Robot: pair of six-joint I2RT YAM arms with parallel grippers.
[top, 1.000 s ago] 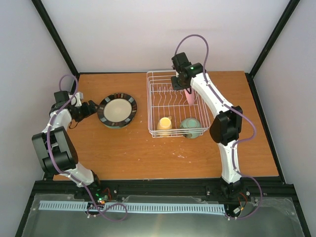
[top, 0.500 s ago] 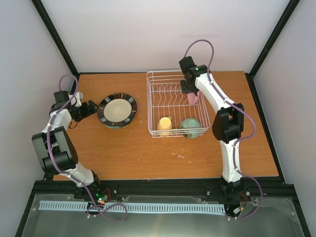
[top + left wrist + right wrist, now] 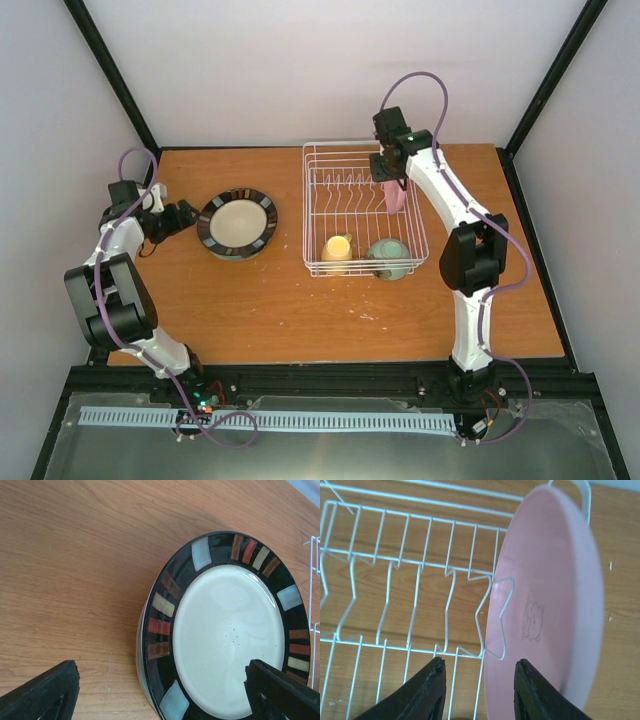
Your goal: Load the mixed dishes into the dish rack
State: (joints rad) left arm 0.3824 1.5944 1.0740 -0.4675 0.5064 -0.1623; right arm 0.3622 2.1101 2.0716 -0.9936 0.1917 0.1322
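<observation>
**Robotics laboratory test cell.** A bare wooden surface [image 3: 300, 300] is enclosed by plain white panels [image 3: 330, 70] held in black frame struts [image 3: 110, 75]. The left arm [image 3: 110, 300] and the right arm [image 3: 440, 190] are bolted to a black rail [image 3: 330, 378] along the near edge, and lilac cables [image 3: 416, 74] trail from them. The dish rack [image 3: 350, 190], toward the far right corner, is kitchenware set amid this apparatus.

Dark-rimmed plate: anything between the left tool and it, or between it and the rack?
Nothing visible. The left tool is open, facing the dark-rimmed plate, with only bare table between. Bare table also lies between the plate and the dish rack, whose left slots are empty.
</observation>
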